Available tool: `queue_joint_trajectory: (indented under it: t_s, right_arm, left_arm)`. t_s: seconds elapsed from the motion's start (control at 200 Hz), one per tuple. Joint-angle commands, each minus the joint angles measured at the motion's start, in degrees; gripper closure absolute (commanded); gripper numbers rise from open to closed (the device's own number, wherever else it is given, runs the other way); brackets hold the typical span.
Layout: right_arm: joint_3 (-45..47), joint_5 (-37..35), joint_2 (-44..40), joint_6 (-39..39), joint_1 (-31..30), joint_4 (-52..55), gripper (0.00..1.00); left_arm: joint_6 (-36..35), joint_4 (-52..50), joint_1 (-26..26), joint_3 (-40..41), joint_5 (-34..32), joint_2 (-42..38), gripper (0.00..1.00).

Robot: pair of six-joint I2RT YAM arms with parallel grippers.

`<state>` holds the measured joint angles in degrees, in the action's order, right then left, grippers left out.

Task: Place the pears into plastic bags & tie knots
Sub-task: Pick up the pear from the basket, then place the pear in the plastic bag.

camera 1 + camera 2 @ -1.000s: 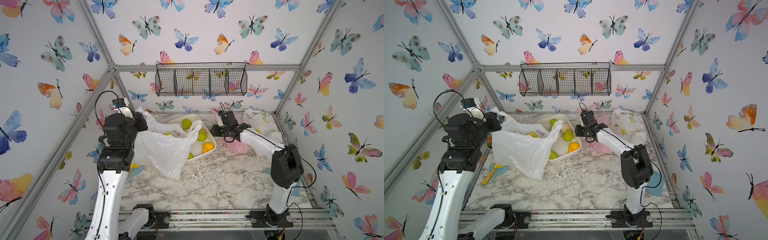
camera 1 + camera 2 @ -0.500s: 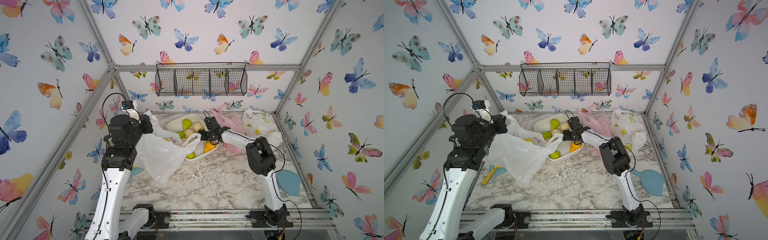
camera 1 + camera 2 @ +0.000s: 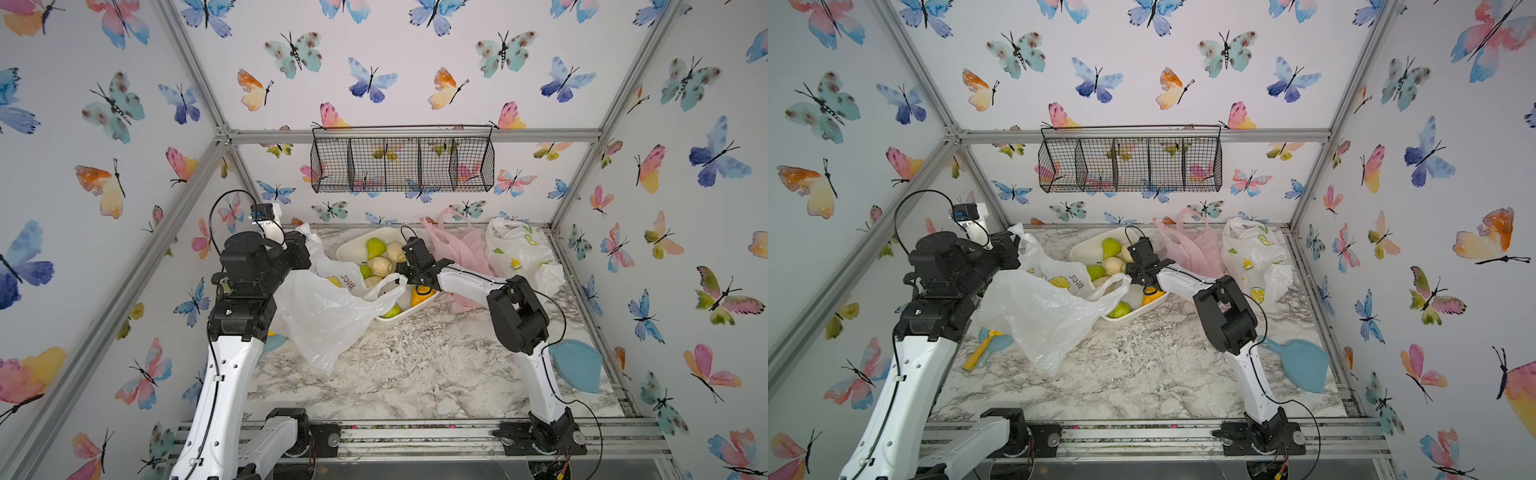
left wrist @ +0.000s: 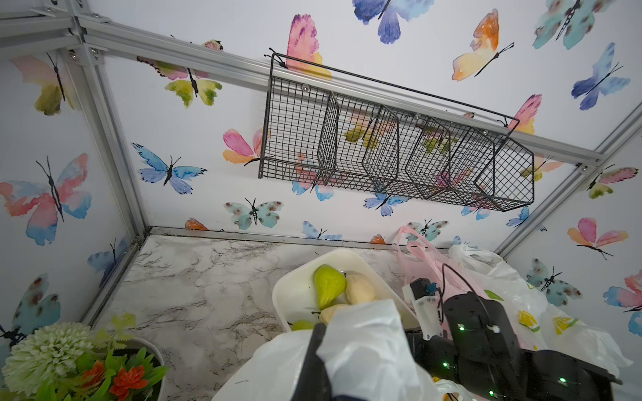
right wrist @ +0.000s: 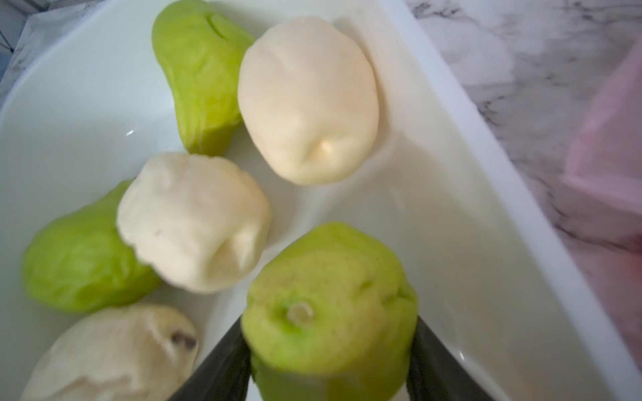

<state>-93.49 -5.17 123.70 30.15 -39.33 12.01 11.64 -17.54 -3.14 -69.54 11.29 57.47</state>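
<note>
Once swung from the pink bag (image 3: pixel 457 253) to the tray (image 5: pixel 417 215), right fingers (image 5: pixel 222 368): closed around a green pear (image 5: pixel 330 305).
Left fingers (image 4: pixel 314 361): pinched shut on the white bag (image 3: pixel 328 316), mouth beside the tray.
Other pears (image 3: pixel 380 266): in the tray on the desk (image 3: pixel 415 374).
Meaning: pear secured, ready to carry into the held bag.

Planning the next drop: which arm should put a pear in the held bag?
Right: the right gripper holds a pear over the tray; the left gripper is shut on the bag.
</note>
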Motion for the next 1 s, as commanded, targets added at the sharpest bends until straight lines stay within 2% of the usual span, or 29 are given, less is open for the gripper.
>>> queue_joint_trajectory:
  t_s: [0.0,0.175,0.25,0.371,0.441,0.506,0.686,0.771,0.892,0.967,0.997]
  right_arm:
    - [5.2,2.4,-12.5,-3.4,1.2,-1.9,0.47]
    - [9.2,9.2,-23.8,-9.3,2.8,3.9,0.50]
    - [5.3,17.9,-25.6,-11.7,2.5,6.8,0.51]
    - [-4.5,25.1,-21.2,-12.5,-3.5,13.0,0.51]
    - [-6.6,31.0,-18.2,-10.7,-7.4,11.1,0.51]
    - [-7.0,33.7,-16.3,-8.9,-10.0,7.7,0.51]
    - [-4.8,43.2,-10.3,-2.0,-11.6,-3.1,0.51]
    - [-7.3,42.4,-5.1,1.6,-11.6,-3.7,0.50]
    - [-14.8,37.2,1.8,2.5,-11.7,2.4,0.38]
    - [-16.3,36.5,2.7,1.3,-11.7,4.5,0.19]
    - [-16.0,36.1,2.0,0.5,-11.7,4.8,0.15]
  left_arm:
    - [-0.1,2.6,-0.5,0.9,2.9,-0.5,1.00]
    - [0.1,4.4,-1.2,1.3,6.8,0.5,1.00]
    - [0.3,5.3,-1.7,1.6,9.2,1.1,1.00]
    - [0.4,6.0,-1.8,1.6,12.7,2.0,1.00]
    - [0.4,6.5,-1.8,1.6,13.6,2.1,1.00]
    - [0.4,6.4,-1.8,1.4,13.5,2.4,1.00]
    - [0.9,5.6,-1.8,1.9,14.5,4.0,1.00]
    - [1.2,5.9,-1.8,2.7,15.9,4.5,1.00]
    - [2.6,7.8,-1.8,4.1,18.3,3.9,1.00]
    - [2.7,8.2,-1.7,4.5,18.2,3.3,1.00]
    - [2.5,8.0,-1.7,4.4,17.9,3.1,1.00]
